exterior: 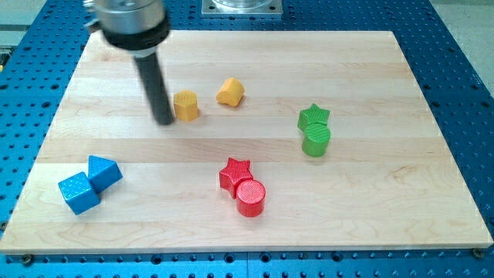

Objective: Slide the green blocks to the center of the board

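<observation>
A green star (313,116) and a green cylinder (316,140) sit touching at the view's right of the wooden board (370,201), the star just above the cylinder. My tip (164,120) rests on the board at the upper left, right beside the left edge of a yellow hexagonal block (186,105). It is far to the left of both green blocks.
A second yellow block (230,92) lies to the right of the first. A red star (235,174) and a red cylinder (250,197) touch near the bottom centre. Two blue blocks (89,182) sit together at the lower left.
</observation>
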